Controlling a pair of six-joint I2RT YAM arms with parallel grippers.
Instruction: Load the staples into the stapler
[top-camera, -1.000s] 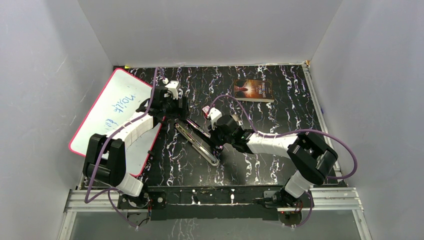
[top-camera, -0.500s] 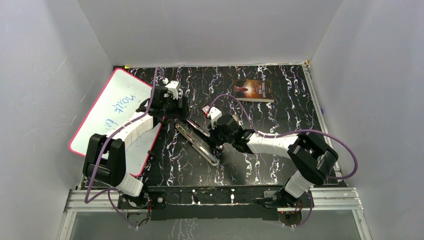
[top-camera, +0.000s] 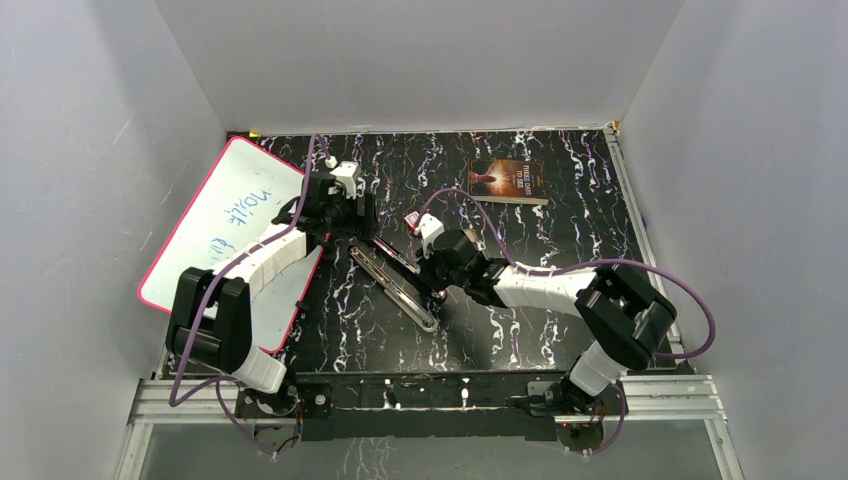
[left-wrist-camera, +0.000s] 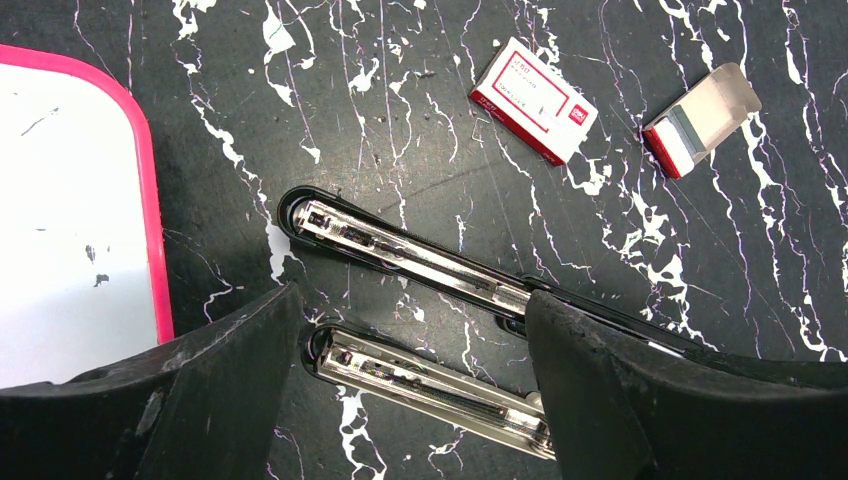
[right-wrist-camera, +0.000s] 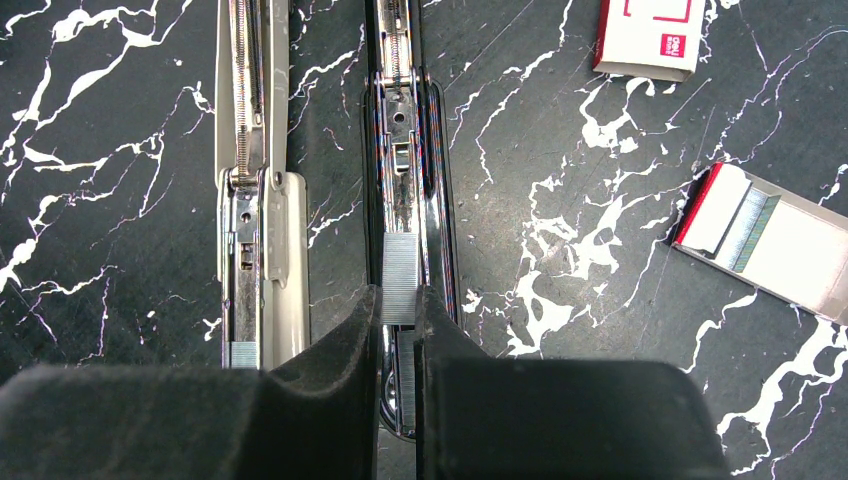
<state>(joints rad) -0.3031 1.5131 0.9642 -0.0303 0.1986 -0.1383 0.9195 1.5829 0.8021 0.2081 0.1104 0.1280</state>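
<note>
Two staplers (top-camera: 396, 283), one black and one beige, lie opened out flat on the black marbled table, side by side. My right gripper (right-wrist-camera: 399, 300) is shut on a short silvery strip of staples (right-wrist-camera: 399, 270), held right over the black stapler's chrome magazine channel (right-wrist-camera: 400, 150); whether the strip rests in the channel I cannot tell. The beige stapler lies just left of it. My left gripper (left-wrist-camera: 412, 298) is open, its fingers (left-wrist-camera: 230, 390) in the air near the staplers' far ends, and its right finger hides part of the beige stapler. In the top view my right gripper (top-camera: 432, 280) and left gripper (top-camera: 358, 232) sit at opposite sides of the staplers.
A closed red-and-white staple box (left-wrist-camera: 533, 98) and an open box with staple strips (right-wrist-camera: 765, 240) lie beside the staplers. A pink-rimmed whiteboard (top-camera: 225, 215) leans at the left. A book (top-camera: 507, 181) lies at the back. White walls enclose the table.
</note>
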